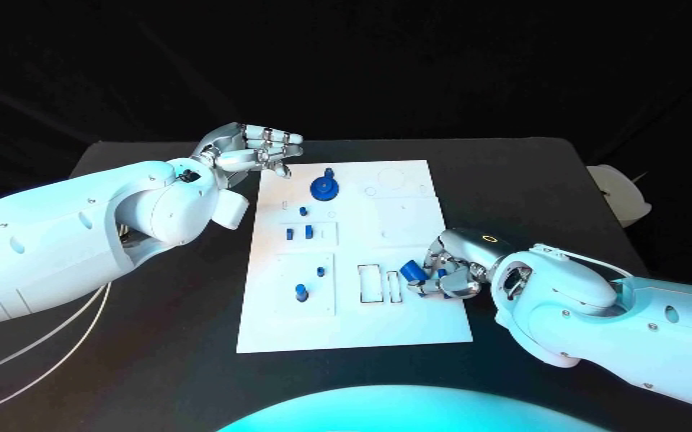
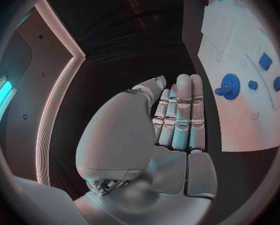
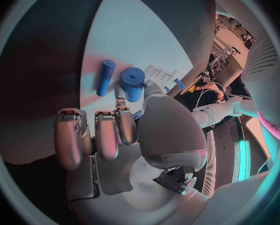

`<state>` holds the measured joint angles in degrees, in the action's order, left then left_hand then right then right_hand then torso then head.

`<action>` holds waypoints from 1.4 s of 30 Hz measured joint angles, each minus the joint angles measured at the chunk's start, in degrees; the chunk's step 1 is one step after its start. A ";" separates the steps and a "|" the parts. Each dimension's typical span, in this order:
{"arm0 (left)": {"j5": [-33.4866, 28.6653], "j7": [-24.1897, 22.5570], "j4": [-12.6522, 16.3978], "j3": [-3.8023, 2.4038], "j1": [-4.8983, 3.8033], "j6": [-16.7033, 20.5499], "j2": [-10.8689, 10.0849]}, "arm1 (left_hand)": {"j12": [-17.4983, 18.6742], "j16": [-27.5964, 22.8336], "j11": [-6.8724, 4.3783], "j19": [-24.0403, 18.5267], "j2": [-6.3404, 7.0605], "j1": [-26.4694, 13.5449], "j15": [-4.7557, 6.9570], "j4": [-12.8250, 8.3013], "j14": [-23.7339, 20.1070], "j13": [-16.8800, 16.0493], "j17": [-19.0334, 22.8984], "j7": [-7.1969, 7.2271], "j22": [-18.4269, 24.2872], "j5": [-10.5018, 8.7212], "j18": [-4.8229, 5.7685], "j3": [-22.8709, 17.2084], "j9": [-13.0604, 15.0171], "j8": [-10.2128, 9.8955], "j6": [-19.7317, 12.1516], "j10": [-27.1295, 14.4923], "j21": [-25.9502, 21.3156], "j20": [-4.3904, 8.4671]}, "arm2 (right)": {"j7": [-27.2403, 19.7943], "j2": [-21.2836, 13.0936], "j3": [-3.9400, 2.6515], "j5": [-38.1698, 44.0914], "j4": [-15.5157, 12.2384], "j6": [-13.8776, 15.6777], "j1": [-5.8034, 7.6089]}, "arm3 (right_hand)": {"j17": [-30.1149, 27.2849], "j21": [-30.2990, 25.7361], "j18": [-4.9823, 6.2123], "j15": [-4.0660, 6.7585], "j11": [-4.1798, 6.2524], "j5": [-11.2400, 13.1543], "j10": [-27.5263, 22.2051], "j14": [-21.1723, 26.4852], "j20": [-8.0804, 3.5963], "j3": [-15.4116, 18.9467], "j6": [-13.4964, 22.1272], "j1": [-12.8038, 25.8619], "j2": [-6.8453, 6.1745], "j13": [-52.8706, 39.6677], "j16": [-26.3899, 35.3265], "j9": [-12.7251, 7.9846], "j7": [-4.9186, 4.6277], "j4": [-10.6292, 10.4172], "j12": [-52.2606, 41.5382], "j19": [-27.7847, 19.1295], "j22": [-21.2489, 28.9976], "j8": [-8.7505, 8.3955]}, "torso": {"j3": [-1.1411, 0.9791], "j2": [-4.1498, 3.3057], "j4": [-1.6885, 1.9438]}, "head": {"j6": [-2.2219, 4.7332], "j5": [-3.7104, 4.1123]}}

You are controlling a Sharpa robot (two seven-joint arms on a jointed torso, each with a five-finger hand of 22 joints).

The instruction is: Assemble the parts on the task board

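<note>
The white task board (image 1: 397,317) lies in the middle of the black table. My right hand (image 1: 459,274) hovers over the board's right edge, near the slots (image 1: 372,284), and pinches a short blue cylinder (image 1: 414,272) between thumb and finger; the right wrist view shows that cylinder (image 3: 132,82) with a blue rod (image 3: 105,77) beside it on the board. A blue gear (image 1: 326,188) stands at the board's far end, with small blue parts (image 1: 299,233) below it. My left hand (image 1: 257,148) hovers by the board's far left corner, holding nothing, fingers (image 2: 180,110) side by side next to the gear (image 2: 229,85).
Two more blue pieces (image 1: 319,271) (image 1: 300,293) sit on the board's near left part. A pale object (image 1: 623,192) lies at the table's right edge. Thin cables (image 1: 58,337) hang by my left arm off the table's left side.
</note>
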<state>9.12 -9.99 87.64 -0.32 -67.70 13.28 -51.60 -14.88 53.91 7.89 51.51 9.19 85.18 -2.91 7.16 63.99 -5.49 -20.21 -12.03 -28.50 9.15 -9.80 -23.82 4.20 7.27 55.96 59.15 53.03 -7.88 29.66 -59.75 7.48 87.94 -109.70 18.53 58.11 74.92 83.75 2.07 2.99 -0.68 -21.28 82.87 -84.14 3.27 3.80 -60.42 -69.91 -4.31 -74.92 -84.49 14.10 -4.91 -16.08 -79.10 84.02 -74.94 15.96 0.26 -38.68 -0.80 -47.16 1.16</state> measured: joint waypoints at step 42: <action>0.00 0.08 0.03 0.00 0.01 -0.21 -0.03 | 0.00 0.00 -0.22 0.00 0.00 0.00 0.00 0.00 0.00 0.00 0.03 0.00 0.06 0.00 0.00 0.00 0.00 0.00 0.00 -0.20 -0.24 0.00 | 0.82 5.07 0.06 -8.03 -2.32 6.29 0.98 | -0.02 2.38 -0.84 1.51 1.87 -7.11 1.02 0.15 -1.24 1.59 -2.36 -1.50 4.41 0.01 -0.98 0.33 0.31 -0.60 -0.26 0.01 0.03 0.90 | 0.03 0.02 0.04 | 0.05 0.00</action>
<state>9.12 -9.90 87.67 -0.32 -67.69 13.07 -51.63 -14.88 53.91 7.66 51.51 9.19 85.18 -2.91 7.16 63.99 -5.49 -20.18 -12.02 -28.44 9.15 -9.80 -23.82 4.20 7.27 55.96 58.94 52.79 -7.88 30.48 -54.67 7.54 79.91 -112.02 24.81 59.08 74.90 86.13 1.23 4.50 1.19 -28.40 83.89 -84.00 2.02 5.39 -62.78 -71.41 0.10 -74.91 -85.47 14.43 -4.60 -16.68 -79.36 84.03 -74.91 16.86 0.29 -38.66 -0.76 -47.11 1.16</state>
